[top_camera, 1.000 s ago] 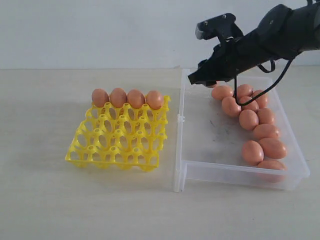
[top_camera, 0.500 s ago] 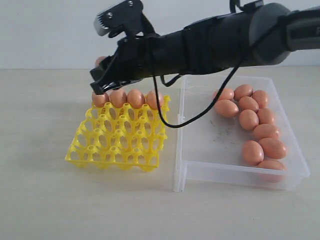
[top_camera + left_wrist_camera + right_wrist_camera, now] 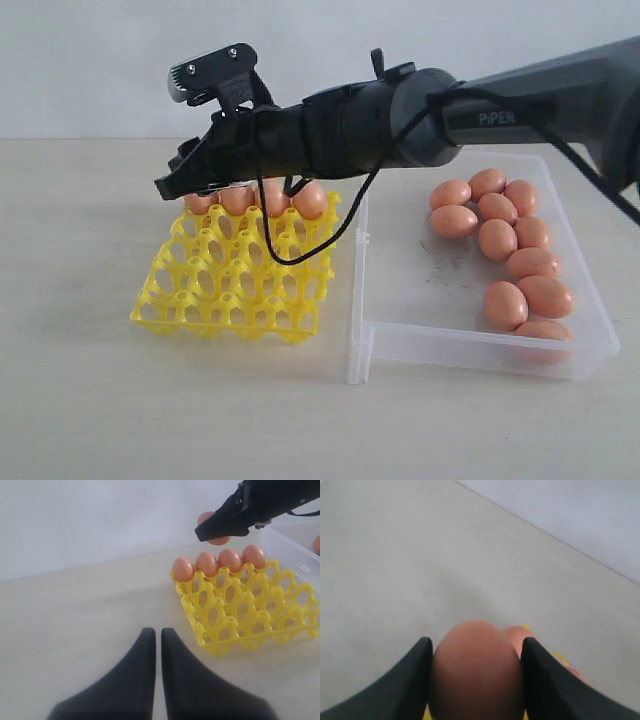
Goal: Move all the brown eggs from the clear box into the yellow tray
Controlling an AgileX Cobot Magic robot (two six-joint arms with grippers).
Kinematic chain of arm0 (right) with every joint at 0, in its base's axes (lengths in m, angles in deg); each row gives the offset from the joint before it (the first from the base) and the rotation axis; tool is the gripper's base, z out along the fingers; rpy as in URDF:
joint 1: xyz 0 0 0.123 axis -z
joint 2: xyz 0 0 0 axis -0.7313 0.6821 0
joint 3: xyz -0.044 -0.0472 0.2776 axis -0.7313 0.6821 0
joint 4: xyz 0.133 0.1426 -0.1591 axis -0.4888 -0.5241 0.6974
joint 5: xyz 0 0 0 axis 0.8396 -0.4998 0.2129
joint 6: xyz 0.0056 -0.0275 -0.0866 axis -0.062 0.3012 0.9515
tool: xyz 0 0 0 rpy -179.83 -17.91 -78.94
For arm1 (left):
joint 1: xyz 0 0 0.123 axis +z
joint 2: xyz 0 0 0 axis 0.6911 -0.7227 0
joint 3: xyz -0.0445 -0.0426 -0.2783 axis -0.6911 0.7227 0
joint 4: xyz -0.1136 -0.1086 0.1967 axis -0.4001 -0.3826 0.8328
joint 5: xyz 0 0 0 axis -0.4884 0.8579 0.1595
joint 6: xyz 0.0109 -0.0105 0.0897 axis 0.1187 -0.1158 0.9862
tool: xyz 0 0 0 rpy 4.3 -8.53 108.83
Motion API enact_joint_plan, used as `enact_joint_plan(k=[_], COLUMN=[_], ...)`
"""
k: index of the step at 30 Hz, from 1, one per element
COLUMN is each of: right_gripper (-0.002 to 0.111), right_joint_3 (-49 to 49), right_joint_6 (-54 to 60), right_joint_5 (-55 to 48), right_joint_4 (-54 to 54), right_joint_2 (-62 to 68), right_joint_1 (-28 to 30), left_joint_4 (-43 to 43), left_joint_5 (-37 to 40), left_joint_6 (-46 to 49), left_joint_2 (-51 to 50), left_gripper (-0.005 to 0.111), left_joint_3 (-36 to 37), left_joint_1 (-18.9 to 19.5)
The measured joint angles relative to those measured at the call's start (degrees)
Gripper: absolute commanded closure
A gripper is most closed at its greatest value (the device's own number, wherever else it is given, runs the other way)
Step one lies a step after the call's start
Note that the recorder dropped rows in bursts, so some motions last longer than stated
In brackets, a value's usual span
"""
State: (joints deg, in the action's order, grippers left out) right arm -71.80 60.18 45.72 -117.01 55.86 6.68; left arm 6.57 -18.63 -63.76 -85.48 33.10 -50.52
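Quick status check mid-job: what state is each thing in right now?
Yellow tray: far row holds four eggs, other cups empty.
Clear box: loose eggs lie along its right side.
Right gripper: shut on one brown egg, in the air by the tray's far row.
Left gripper: shut, empty.

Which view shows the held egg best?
The right wrist view: the held egg fills the right gripper. The left wrist view shows only its edges; the exterior view hides it behind the arm.
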Motion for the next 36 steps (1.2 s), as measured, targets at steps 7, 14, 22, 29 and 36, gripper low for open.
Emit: enact_joint_plan(k=[7, 14, 22, 29, 36], right_gripper=[0.109, 0.109, 0.109, 0.109, 0.109], right_joint_3=[0.8, 11.0, 19.5, 28.0, 28.4], right_joint_6=[-2.2, 3.6, 18.0, 15.7, -5.9], right_joint_5=[7.8, 17.4, 59.4, 45.6, -14.4], right_joint_4=[1.7, 4.3, 1.4, -0.8, 6.6], right_joint_2=[0.8, -11.5, -20.4, -21.5, -24.5], right_joint_1=[-0.3, -0.3, -0.3, -0.3, -0.4], left_joint_4=[0.0, 0.0, 0.0, 0.0, 0.0], left_joint_5=[0.0, 0.0, 0.0, 0.0, 0.0], left_joint_6=[0.0, 0.0, 0.0, 0.0, 0.0], left_joint_2=[0.0, 0.0, 0.0, 0.0, 0.0], left_gripper=[0.103, 0.103, 0.103, 0.103, 0.103], left_joint_3=[0.0, 0.0, 0.0, 0.0, 0.0], left_joint_1=[0.0, 0.0, 0.0, 0.0, 0.0])
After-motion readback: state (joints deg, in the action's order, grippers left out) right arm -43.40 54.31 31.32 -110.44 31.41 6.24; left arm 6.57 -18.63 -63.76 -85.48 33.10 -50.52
